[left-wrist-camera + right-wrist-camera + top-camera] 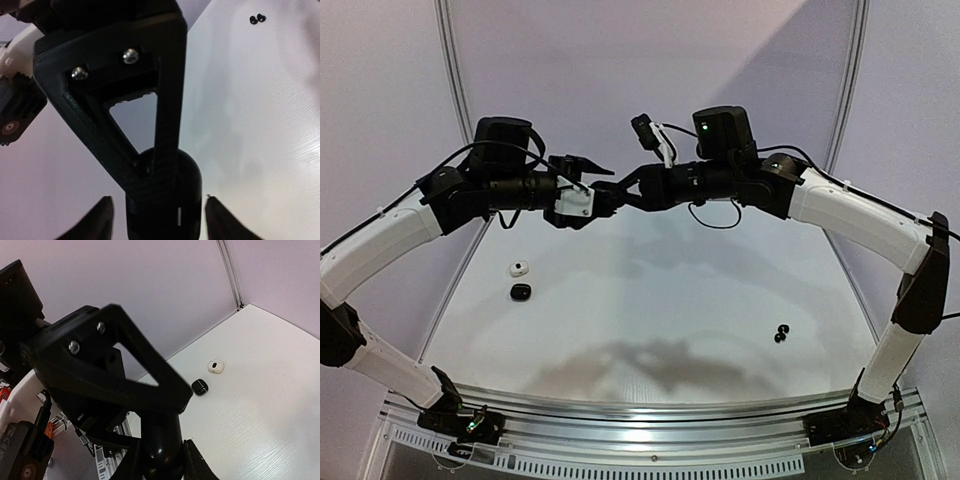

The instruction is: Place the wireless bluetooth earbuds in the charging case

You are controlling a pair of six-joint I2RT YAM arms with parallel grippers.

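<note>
- Top view: both arms meet in mid-air over the table [650, 300], with the left gripper [605, 197] and right gripper [632, 190] nose to nose and their fingers interleaved.
- Between them sits a long black cylinder with a rounded end [189, 180].
- The right gripper pinches the cylinder, with a finger tight against each side in the right wrist view.
- The left gripper stands part-open around the same cylinder, and a strip of table shows between each fingertip and the shell.
- Two earbuds [780, 333], black and tiny, lie close together on the right side of the table. They are well below and well apart from both grippers, and nearer the right arm.
- A white oval [519, 267] and a black oval [520, 291] lie on the left side. I cannot tell whether they are cases or buds.
- The earbuds are probably light, hard and glossy, so they could skid or flick out of a pinch. Each is best taken across its bulb rather than the stem tip, with a narrow, gentle close.
- The cylinder looks smooth and could twist between two fingers, so it is best held across its diameter.
</note>
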